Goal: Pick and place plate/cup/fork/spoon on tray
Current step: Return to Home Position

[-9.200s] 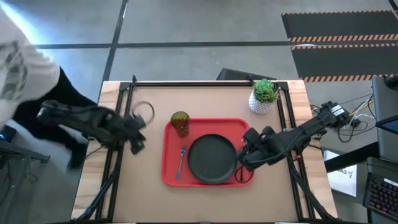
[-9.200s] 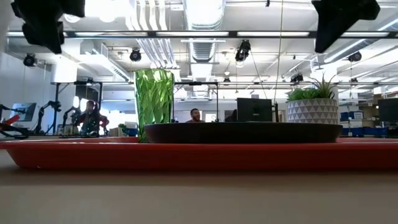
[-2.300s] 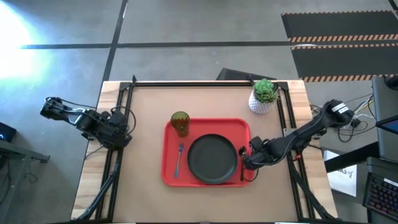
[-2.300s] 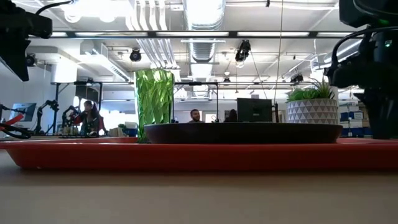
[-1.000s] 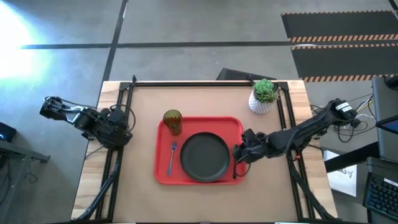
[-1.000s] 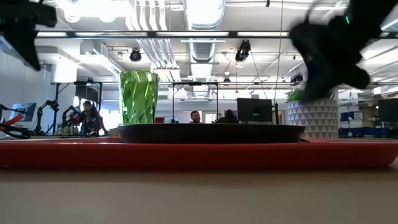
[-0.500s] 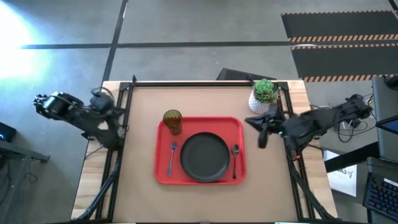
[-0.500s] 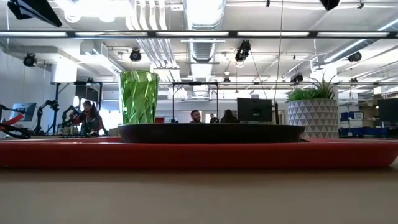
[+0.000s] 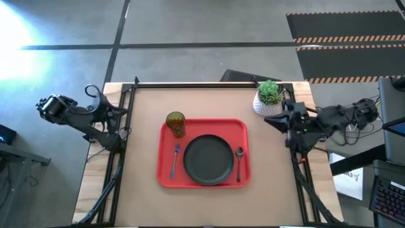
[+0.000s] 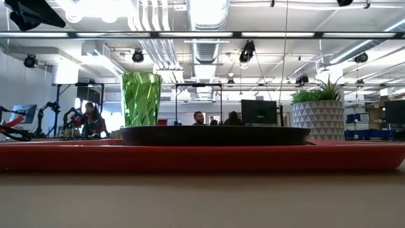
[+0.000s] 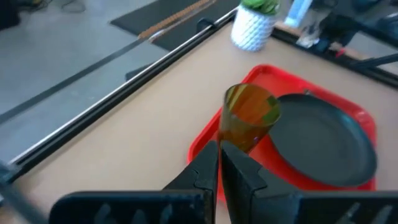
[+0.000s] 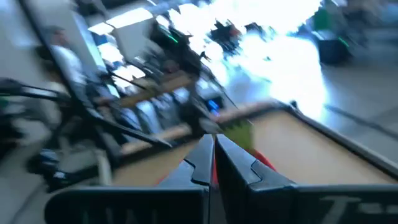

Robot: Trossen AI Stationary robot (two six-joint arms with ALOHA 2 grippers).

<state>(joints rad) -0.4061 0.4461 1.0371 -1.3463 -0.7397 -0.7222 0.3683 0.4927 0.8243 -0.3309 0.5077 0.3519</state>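
The red tray [image 9: 163,177] lies in the middle of the table. The black plate [image 9: 207,159] sits at its centre. The green-yellow cup [image 9: 175,123] stands upright in its far left corner. The blue-handled fork [image 9: 174,160] lies flat left of the plate. The dark spoon [image 9: 239,161] lies flat right of it, bowl toward the far edge. My left gripper [image 9: 101,109] is shut and empty, raised over the table's left edge. My right gripper [image 9: 271,121] is shut and empty, raised beside the plant pot, right of the tray.
A white pot with a green plant [image 9: 268,98] stands at the far right corner, close to my right gripper. Black frame rails [image 9: 120,158] run along the table's left, right and far sides. Bare tabletop [image 9: 202,101] lies beyond the tray.
My right gripper has left the tray's right end, risen and drawn back toward the table's right edge beside the plant pot. The spoon now lies uncovered on the tray right of the plate. My left gripper has risen and turned at the left edge.
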